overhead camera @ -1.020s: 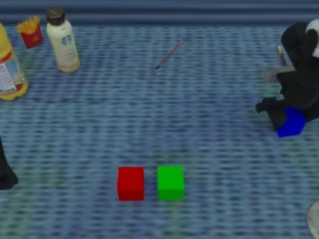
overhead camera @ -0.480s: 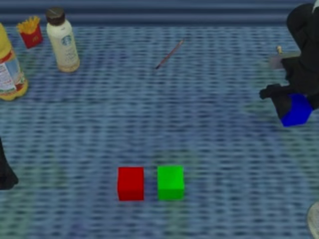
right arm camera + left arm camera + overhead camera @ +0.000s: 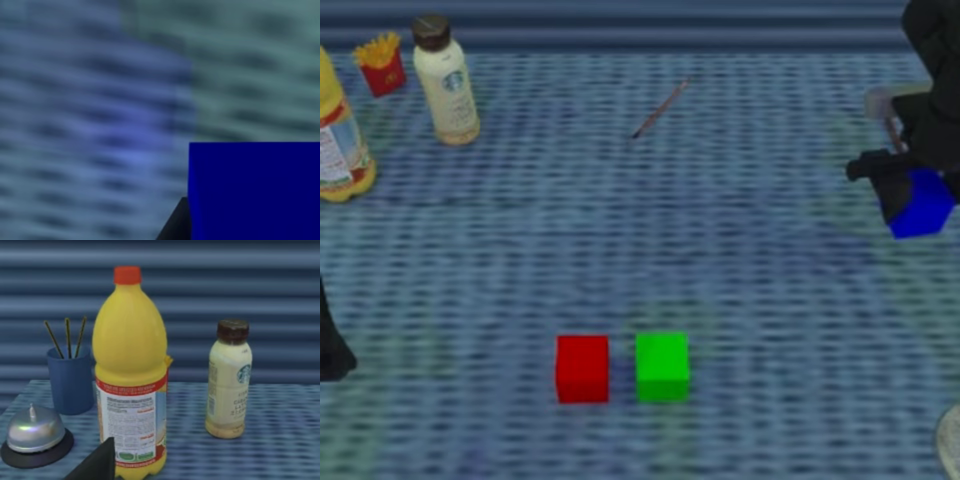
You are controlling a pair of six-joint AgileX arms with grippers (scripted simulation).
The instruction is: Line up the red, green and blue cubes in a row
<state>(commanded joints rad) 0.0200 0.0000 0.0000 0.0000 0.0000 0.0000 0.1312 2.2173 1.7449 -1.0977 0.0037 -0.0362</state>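
The red cube [image 3: 582, 368] and the green cube [image 3: 662, 366] rest side by side near the table's front middle, a small gap between them. At the right edge the blue cube [image 3: 923, 205] hangs above the table with my right gripper [image 3: 912, 195] shut on it. The right wrist view is filled on one side by the blue cube [image 3: 255, 190], with one dark fingertip [image 3: 175, 227] against its side. My left arm [image 3: 332, 350] is parked at the left edge. Only one of its fingers [image 3: 95, 465] shows, set wide, with nothing held.
A yellow juice bottle [image 3: 335, 130], a cream coffee bottle [image 3: 445, 85] and a red fries carton [image 3: 382, 65] stand at the back left. A thin pencil [image 3: 660, 108] lies at the back middle. A silver bell [image 3: 950, 440] sits beside the juice bottle.
My right gripper has carried the blue cube a little to the right and toward the back. The red and green cubes and the left arm have not moved.
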